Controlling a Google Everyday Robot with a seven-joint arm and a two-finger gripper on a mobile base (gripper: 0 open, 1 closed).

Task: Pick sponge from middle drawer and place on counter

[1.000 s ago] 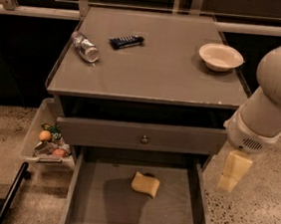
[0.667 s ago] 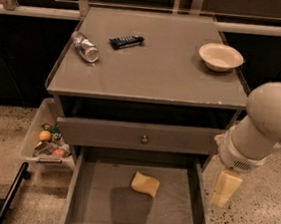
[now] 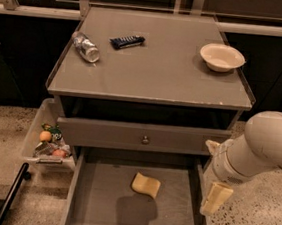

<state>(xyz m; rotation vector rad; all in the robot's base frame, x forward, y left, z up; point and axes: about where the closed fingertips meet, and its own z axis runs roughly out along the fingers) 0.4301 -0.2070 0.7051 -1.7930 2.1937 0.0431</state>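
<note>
At the right wall of the open middle drawer [image 3: 175, 219], your claw [image 3: 216, 198] hangs just over the edge, pointing down; it is wide open. The sponge [image 3: 146, 184] lies flat mid-floor in that drawer, off to the claw's left in view, apart, not touched. Up on the bench [image 3: 154, 81]: a cream bowl [image 3: 222, 56], a tipped bottle [image 3: 85, 47] and a dark bar [image 3: 127, 41]. A white bin of fruit [image 3: 33, 138] sits at far left.

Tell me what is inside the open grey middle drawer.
Only a pale yellow wavy-edged sponge on the middle drawer's bare floor. The gripper hangs beside its right wall. The near end lies outside the picture.
</note>
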